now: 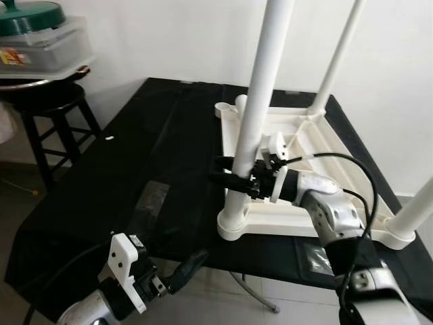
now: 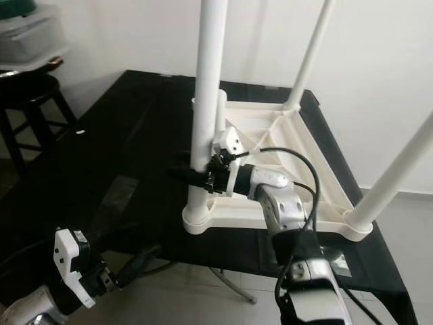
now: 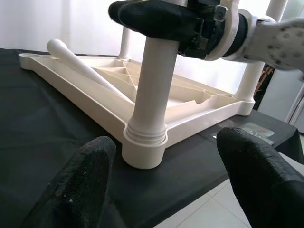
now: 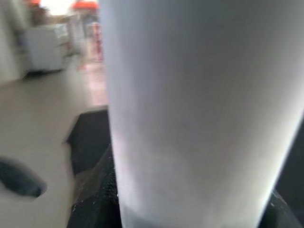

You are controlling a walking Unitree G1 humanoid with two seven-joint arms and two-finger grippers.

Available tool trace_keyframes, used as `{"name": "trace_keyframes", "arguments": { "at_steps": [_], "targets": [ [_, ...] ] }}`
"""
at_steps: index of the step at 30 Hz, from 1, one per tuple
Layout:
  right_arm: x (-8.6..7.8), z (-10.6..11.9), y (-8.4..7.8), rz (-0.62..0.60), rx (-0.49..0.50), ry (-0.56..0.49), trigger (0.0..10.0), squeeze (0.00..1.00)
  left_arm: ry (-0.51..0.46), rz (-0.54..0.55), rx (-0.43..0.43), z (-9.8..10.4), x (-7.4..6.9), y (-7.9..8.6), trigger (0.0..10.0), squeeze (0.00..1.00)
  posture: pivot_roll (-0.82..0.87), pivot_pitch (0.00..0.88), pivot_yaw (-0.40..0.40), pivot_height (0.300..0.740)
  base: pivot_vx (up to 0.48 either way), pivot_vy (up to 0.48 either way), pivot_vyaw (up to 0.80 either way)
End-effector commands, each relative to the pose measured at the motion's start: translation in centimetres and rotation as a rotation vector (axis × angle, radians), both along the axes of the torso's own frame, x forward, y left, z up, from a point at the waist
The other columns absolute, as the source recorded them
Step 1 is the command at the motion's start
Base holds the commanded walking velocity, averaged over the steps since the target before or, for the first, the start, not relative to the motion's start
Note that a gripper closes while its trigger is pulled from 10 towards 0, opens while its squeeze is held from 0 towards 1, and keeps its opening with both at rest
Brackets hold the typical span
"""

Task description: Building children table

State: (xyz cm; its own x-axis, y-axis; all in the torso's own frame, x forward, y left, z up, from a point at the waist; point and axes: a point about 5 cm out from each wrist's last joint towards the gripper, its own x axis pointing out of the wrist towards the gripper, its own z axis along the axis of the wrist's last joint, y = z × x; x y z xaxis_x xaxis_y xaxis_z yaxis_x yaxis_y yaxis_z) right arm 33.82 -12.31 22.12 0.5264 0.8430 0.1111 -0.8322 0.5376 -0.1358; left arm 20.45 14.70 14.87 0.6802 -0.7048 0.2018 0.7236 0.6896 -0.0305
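Observation:
The white children's table (image 1: 318,145) lies upside down on a black-covered table (image 1: 108,189). Three legs stand in its corner sockets: the near-left leg (image 1: 260,88), a back leg (image 1: 338,54) and a near-right leg (image 1: 419,210). A loose leg (image 3: 85,64) lies across the underside frame. My right gripper (image 1: 226,172) is shut on the near-left leg a little above its socket (image 3: 145,147). My left gripper (image 1: 193,263) hangs open in front of the table's front edge, pointing at that socket, with its fingers (image 3: 76,185) wide apart and nothing between them.
A dark wooden stool (image 1: 51,115) at the back left carries a clear plastic box with a green lid (image 1: 40,34). A clear plastic bag (image 1: 152,196) lies on the black cloth. White wall stands behind; tiled floor shows below the front edge.

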Motion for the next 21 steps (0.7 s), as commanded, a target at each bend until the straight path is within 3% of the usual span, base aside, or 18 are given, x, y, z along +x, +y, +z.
{"name": "trace_keyframes", "arguments": {
  "at_steps": [1, 2, 3, 4, 7, 13, 18, 19, 21],
  "targets": [
    [0.0, -1.1, -1.4, -0.247, -0.004, 0.021, 0.0, 0.0, 0.007, -0.002, 0.0, -0.1, -0.1, 0.1, 10.0, 0.0, -0.02, 0.134, -0.066, 0.74, 0.0, 0.0, 0.0],
    [0.0, -1.1, -1.4, -0.247, -0.004, 0.021, 0.0, 0.0, 0.007, -0.002, 0.0, -0.1, -0.1, 0.1, 10.0, 0.0, -0.02, 0.134, -0.066, 0.74, 0.0, 0.0, 0.0],
    [-3.7, -5.3, -0.6, -0.664, -0.027, 0.089, 0.0, 0.0, 0.005, -0.004, 0.001, 0.0, 0.1, 0.2, 10.0, 0.0, -0.03, 0.137, -0.048, 0.74, 0.0, 0.0, 0.0],
    [-5.0, -6.4, 0.5, -0.685, -0.074, 0.096, 0.0, 0.0, 0.005, -0.005, 0.004, -0.1, 0.2, 0.2, 10.0, 0.0, -0.03, 0.127, -0.042, 0.74, 0.0, 0.0, 0.0],
    [-5.4, -6.9, 1.2, -0.664, -0.095, 0.096, 0.0, 0.0, 0.005, -0.007, 0.007, -0.1, 0.2, 0.2, 10.0, 0.0, -0.03, 0.124, -0.045, 0.74, 0.0, 0.0, 0.0],
    [-5.2, -7.1, 1.7, -0.654, -0.132, 0.09, 0.0, 0.0, 0.005, -0.001, 0.014, -0.2, 0.5, 0.3, 10.0, 0.0, -0.02, 0.115, -0.051, 0.74, 0.0, 0.0, 0.0],
    [-5.3, -7.0, 1.9, -0.7, -0.127, 0.169, 0.0, 0.0, -0.002, 0.013, 0.018, -0.1, 0.7, 0.5, 10.0, 0.0, -0.01, 0.109, -0.048, 0.74, 0.0, 0.0, 0.0],
    [-5.1, -6.7, 2.1, -0.663, -0.109, 0.185, 10.0, 0.0, -0.002, 0.013, 0.017, -0.1, 0.8, 0.5, 10.0, 0.0, 0.0, 0.108, -0.044, 0.74, 0.0, 0.0, 0.0],
    [-4.9, -6.2, 2.4, -0.604, -0.09, 0.174, 10.0, 0.0, -0.002, 0.011, 0.018, -0.1, 0.8, 0.5, 10.0, 0.0, 0.0, 0.108, -0.044, 0.74, 0.0, 0.0, 0.0]
  ]
}}
